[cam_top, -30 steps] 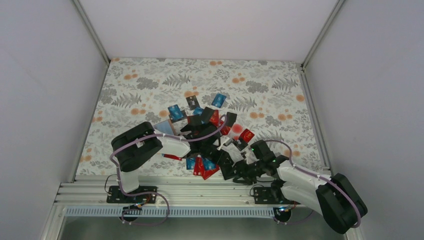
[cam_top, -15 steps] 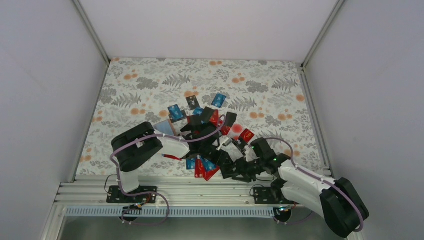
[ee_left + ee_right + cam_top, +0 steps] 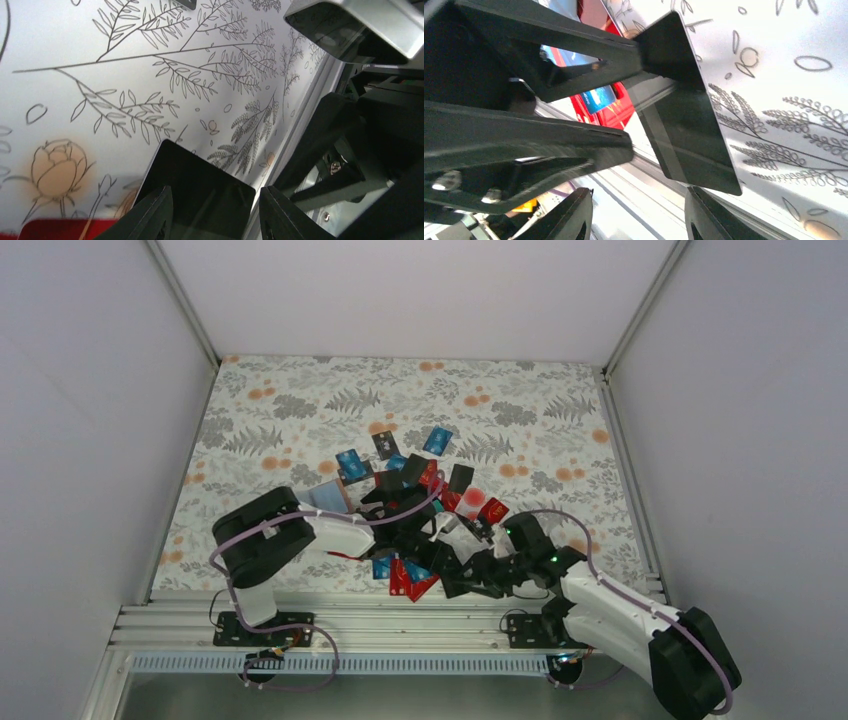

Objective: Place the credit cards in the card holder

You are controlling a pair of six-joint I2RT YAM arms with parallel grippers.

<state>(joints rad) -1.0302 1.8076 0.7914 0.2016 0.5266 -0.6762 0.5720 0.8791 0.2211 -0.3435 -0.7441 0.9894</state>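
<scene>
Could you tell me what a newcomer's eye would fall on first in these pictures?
A jumble of blue, red and black credit cards lies mid-table on the floral tabletop, with the left arm and right arm bent over its near side. Close up, a black card shows between the fingers of the left claw, just ahead of the open right claw.

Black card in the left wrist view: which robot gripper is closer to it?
Left. The left gripper has its fingertips over the black card. The right gripper is beside it, with the card just ahead of its open fingers, not between them.
</scene>
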